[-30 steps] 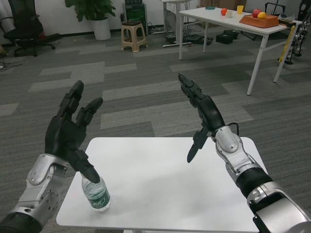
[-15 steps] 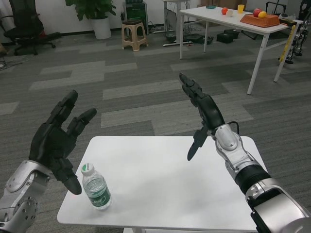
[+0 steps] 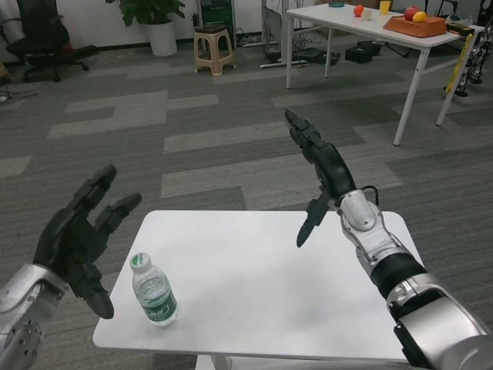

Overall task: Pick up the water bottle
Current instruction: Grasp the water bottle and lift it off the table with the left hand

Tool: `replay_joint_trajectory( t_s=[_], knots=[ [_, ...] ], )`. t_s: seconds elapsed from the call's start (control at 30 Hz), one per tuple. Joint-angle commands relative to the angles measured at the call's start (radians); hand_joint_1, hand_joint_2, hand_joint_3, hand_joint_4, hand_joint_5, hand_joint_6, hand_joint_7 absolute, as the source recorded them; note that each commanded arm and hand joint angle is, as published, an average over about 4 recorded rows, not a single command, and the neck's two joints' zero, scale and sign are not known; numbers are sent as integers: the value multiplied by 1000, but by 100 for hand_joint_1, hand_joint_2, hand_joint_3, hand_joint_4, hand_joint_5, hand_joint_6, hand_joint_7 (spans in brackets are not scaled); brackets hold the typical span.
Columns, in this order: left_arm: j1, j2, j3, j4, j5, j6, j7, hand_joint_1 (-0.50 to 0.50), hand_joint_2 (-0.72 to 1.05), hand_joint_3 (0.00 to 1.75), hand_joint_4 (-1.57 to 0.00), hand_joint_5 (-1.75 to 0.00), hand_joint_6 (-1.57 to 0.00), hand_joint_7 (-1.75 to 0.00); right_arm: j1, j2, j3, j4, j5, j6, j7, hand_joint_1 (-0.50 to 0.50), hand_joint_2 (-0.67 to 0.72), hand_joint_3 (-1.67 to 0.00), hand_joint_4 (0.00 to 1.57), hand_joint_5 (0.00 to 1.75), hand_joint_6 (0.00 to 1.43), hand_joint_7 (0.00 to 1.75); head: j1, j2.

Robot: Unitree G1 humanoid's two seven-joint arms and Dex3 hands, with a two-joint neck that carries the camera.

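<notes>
— Status on the bottle?

— Bottle first: the small clear plastic water bottle with the white cap and green label (image 3: 155, 290) stands upright near the front left corner of the white table (image 3: 262, 285), just to the inner side of my left hand (image 3: 77, 243). That black hand hangs off the table's left edge with its fingers spread wide and nothing in it; there is a clear gap between its thumb and the bottle.

— And the other one?

— My right hand (image 3: 317, 181) is raised over the far right part of the table, fingers apart, empty, well away from the bottle.

— So which step are we in?

— I'd call it the approach: the left hand is lined up beside the bottle, and no grasp has begun. Next I need to bring that hand inward at label height, thumb on one side and fingers on the other, then close. The bottle is light and narrow, so I judge a careless nudge could tip it towards the edge.
</notes>
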Motion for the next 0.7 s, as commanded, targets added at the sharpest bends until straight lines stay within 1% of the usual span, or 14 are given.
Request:
replay_joint_trajectory(
  t_s=[0.03, 0.17, 0.27, 0.43, 0.53, 0.63, 0.7],
  knots=[
    [0, -7, 17, 65, 29, 6, -3, -50, -55, 9, 0, -62, 0, 0, -25, 4, 2, 18, 3, -6, -4, -38, 53, 0, 0, 0, 0, 0, -1, -1],
    [-9, -19, 15, 119, 59, 6, -5, -50, -55, 9, 0, -62, 0, 0, -25, 4, 3, 25, 2, -6, -4, -38, 53, 0, 0, 0, 0, 0, 0, 0],
    [-33, -30, 0, 193, 88, -4, -7, -50, -55, 9, 0, -62, 0, 0, -25, 5, 6, 23, 1, -6, -4, -38, 53, 0, 0, 0, 0, 0, -1, 2],
    [-75, -41, -33, 312, 98, -44, -7, -50, -55, 9, 0, -62, 0, 0, -25, 5, 11, 20, 1, -6, -4, -38, 53, 0, 0, 0, 0, 0, -2, 6],
    [-109, -59, -52, 407, 99, -80, -7, -50, -55, 9, 0, -62, 0, 0, -22, 5, 13, 19, 2, -6, -4, -38, 53, 0, 0, 0, 0, 0, 0, 7],
    [-158, -81, -89, 522, 93, -127, -8, -50, -55, 9, 0, -62, 0, 0, -20, 4, 15, 15, 2, -6, -4, -38, 53, 0, 0, 0, 0, 0, 0, 7],
    [-179, -88, -112, 561, 85, -142, -8, -50, -55, 9, 0, -62, 0, 0, -19, 3, 15, 13, 2, -6, -4, -38, 53, 0, 0, 0, 0, 0, 0, 8]
  ],
)
